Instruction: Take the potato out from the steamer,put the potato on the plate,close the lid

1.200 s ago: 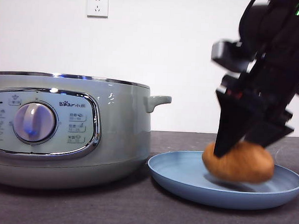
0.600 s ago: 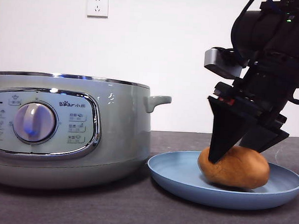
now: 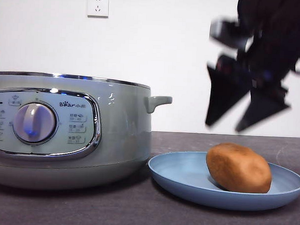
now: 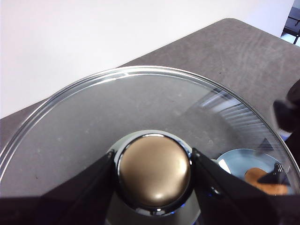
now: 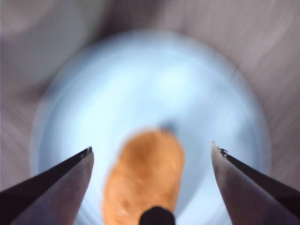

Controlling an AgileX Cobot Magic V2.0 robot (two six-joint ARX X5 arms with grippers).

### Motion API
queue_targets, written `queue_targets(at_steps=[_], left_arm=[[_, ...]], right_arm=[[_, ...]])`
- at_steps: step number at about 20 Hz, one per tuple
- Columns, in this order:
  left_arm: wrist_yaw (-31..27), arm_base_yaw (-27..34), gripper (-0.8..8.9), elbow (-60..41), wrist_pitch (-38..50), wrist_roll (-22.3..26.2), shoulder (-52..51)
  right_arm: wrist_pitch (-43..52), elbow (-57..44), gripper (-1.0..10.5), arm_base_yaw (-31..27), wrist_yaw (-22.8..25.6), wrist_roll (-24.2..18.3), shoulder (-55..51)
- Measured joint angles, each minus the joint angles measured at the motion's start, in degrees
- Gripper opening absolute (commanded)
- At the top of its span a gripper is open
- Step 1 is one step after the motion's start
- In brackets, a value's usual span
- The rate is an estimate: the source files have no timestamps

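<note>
The brown-orange potato point(image 3: 238, 167) lies on the light-blue plate point(image 3: 182, 174), right of the steamer point(image 3: 64, 128). My right gripper point(image 3: 224, 126) hangs open and blurred above the potato, apart from it. From its wrist view, the potato point(image 5: 145, 178) shows on the plate point(image 5: 154, 89) between the spread jaws of the right gripper point(image 5: 151, 152). My left gripper point(image 4: 154, 161) is shut on the knob point(image 4: 153, 169) of the glass lid point(image 4: 89, 117), held up in the air. Through the glass, the plate point(image 4: 234, 161) and potato point(image 4: 267, 185) show below.
The steamer stands without its lid at the left, its side handle point(image 3: 158, 101) pointing toward the plate. A white wall with a socket point(image 3: 97, 5) is behind the dark table point(image 3: 135, 211).
The right gripper let go of the potato and rose away from it. The potato now rests on the plate by itself.
</note>
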Motion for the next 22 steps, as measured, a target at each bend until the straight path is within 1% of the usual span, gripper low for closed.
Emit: queue_targets(at_steps=[2, 4, 6, 9, 11, 13, 16, 18, 20, 22], left_arm=[[0.00, 0.00, -0.09, 0.00, 0.00, 0.00, 0.00], [0.00, 0.00, -0.09, 0.00, 0.02, 0.00, 0.44], [0.02, 0.00, -0.09, 0.00, 0.11, 0.00, 1.88], [0.28, 0.02, -0.09, 0.00, 0.42, 0.00, 5.55], [1.53, 0.02, -0.09, -0.15, 0.79, -0.07, 8.35], [2.51, 0.00, -0.09, -2.08, 3.87, -0.31, 10.36], [2.40, 0.00, -0.09, -8.85, 10.38, -2.40, 11.15], [1.33, 0.00, -0.09, -12.87, 10.88, -3.61, 11.15], [-0.22, 0.00, -0.09, -14.64, 10.80, -3.78, 11.19], [-0.46, 0.02, -0.09, -16.04, 11.37, -4.09, 11.23]], right_arm=[[0.00, 1.36, 4.1, 0.00, 0.50, 0.17, -4.57], [-0.39, 2.56, 4.1, 0.00, 3.02, 0.76, -9.81], [-0.61, 3.37, 4.1, 0.00, 4.42, 1.22, -15.23], [-1.29, 4.26, 4.1, 0.00, 4.50, 1.84, -23.10], [-1.55, 4.76, 4.1, 0.00, 4.52, 1.97, -27.69], [-1.60, 4.81, 4.1, 0.00, 5.66, 2.40, -31.74], [-2.51, 4.90, 4.1, 0.00, 8.92, 2.75, -35.67], [-3.63, 4.90, 4.1, 0.00, 9.90, 2.89, -36.76], [-4.24, 4.90, 4.1, -0.02, 10.45, 2.91, -36.94], [-4.52, 4.90, 4.1, 0.00, 10.45, 2.91, -36.89]])
